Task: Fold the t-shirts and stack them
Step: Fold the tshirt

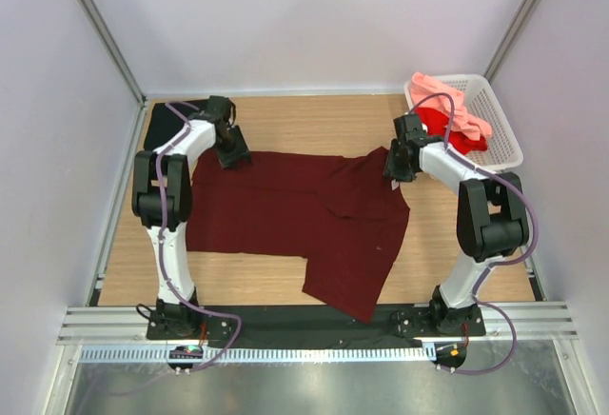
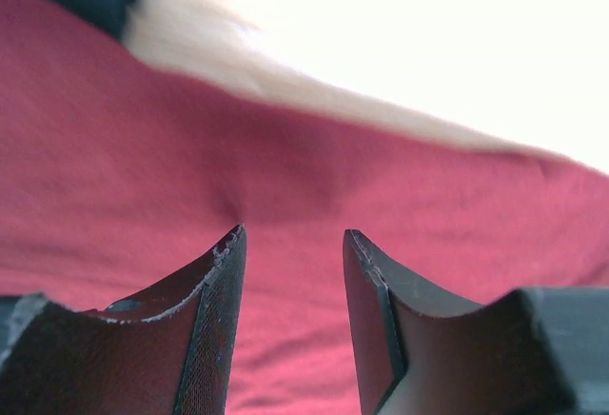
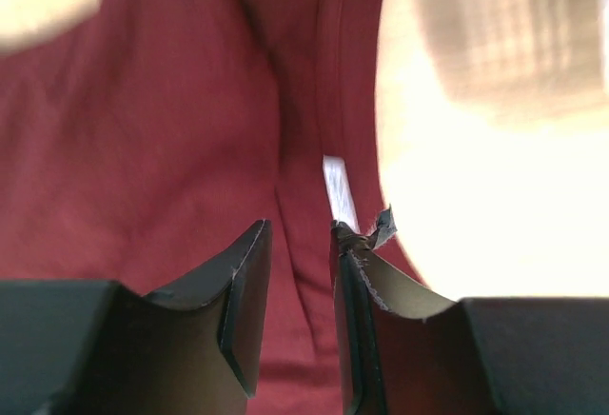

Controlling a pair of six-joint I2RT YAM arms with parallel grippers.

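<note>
Top external view: we see the dark maroon t-shirt lying on the wooden table, its left part spread flat and its right part folded into a panel that runs toward the near edge. The left gripper sits low over the shirt's far left corner. In the left wrist view we find its jaws clearly apart, with only maroon cloth beneath the gap and nothing pinched.

The right gripper is down at the shirt's far right edge. In the right wrist view its jaws stand a narrow gap apart, and we see no cloth clamped between them. The small white neck label lies just beyond the right finger.

The black t-shirt rests at the far left corner. The salmon pink t-shirt and bright red t-shirt sit in the white basket.
</note>
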